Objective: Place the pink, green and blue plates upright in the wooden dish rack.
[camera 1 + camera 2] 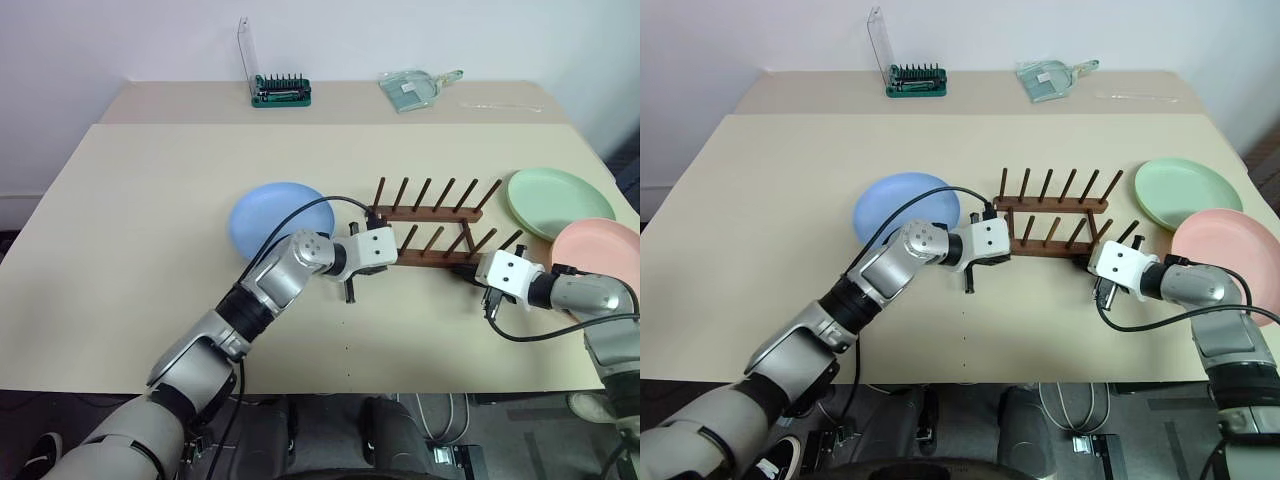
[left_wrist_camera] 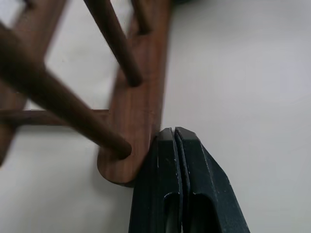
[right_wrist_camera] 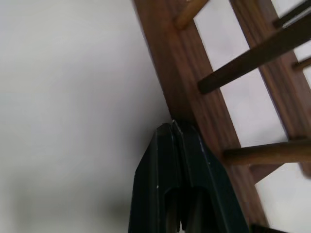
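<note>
on the beige table (image 1: 120, 230), taking the wooden dish rack (image 1: 432, 232) as the landmark, the blue plate (image 1: 278, 219) lies flat just to the left of the rack, partly covered by the left arm. the left gripper (image 2: 174, 134) has its 2 black fingers pressed together with nothing between them, and the tips sit against the near edge of the rack's front rail at its left, rounded end. the rack itself stands empty near the middle of the table, 2 dark brown rails each with a row of slim pegs that lean toward the right. at the rack's right end the right gripper (image 3: 173, 127) is likewise closed tight on nothing, its tips touching the near edge of the front rail. to the right of the rack the green plate (image 1: 558, 201) lies flat, a little farther back, and the pink plate (image 1: 606, 250) lies flat in front of it, the pink rim overlapping the green one and the right arm crossing over the pink plate's near edge. well behind the rack, on the far strip of table by the wall, a green bit holder (image 1: 281, 91) with its clear lid standing open sits to the left, and a clear dustpan-like scoop (image 1: 414, 88) sits almost straight behind the rack.
</note>
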